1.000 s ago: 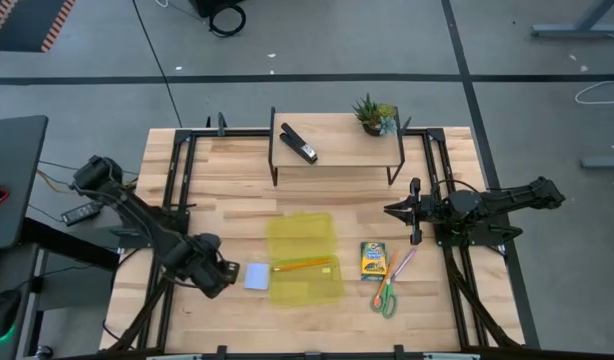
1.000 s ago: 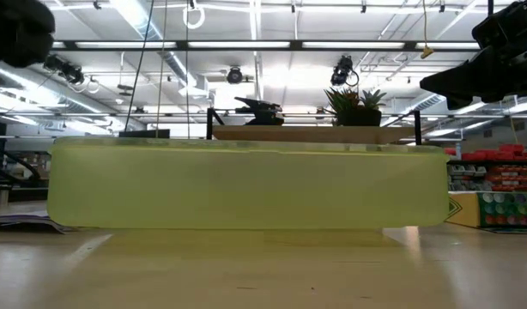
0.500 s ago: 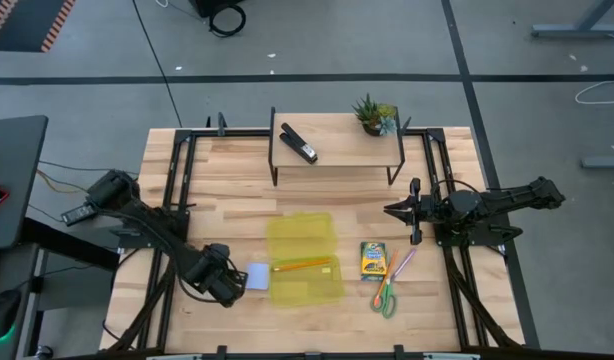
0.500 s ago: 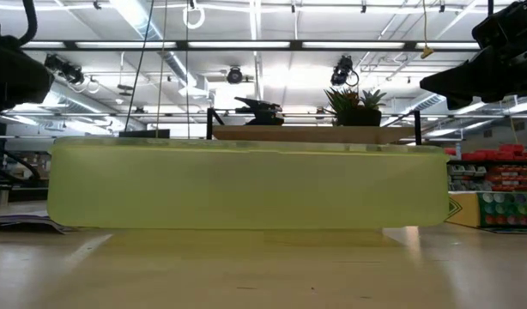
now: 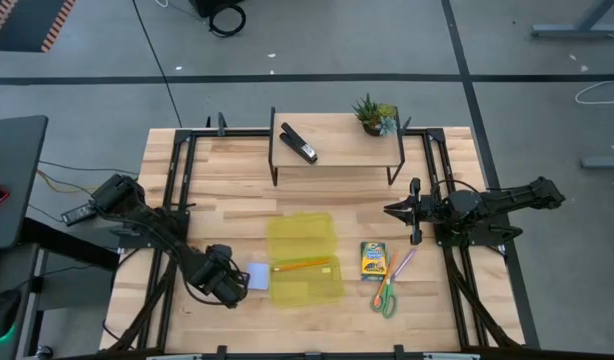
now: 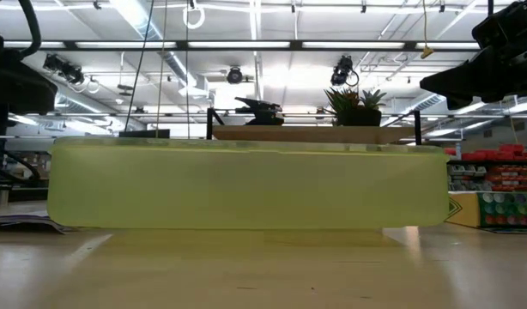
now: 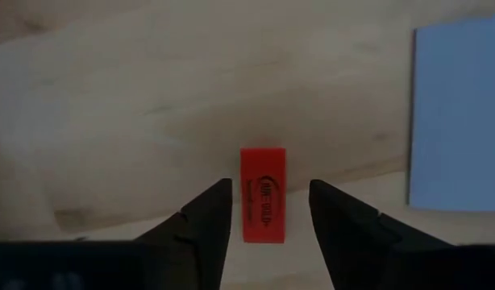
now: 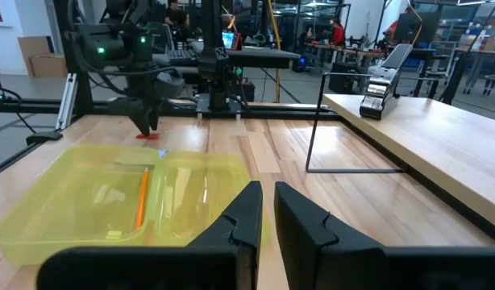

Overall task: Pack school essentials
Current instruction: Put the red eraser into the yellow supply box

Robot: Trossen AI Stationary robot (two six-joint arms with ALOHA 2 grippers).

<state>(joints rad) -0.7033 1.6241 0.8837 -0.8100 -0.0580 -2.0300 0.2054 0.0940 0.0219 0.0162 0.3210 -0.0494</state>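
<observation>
Between my dark left fingers [image 7: 207, 217] lay a red eraser [image 7: 262, 193] with black print, on pale blond wood [image 7: 151, 89]. At three o'clock sat the pale blue notepad [image 7: 459, 121]. My case [image 5: 305, 258] was translucent yellow, an orange pencil [image 5: 301, 265] inside; the crayon box [image 5: 373, 260] yellow-green, the scissors [image 5: 385, 298] green-handled, the pen [image 5: 403, 262] purple.

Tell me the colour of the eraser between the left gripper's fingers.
Red eraser with dark print; clearest in the left wrist view.
</observation>
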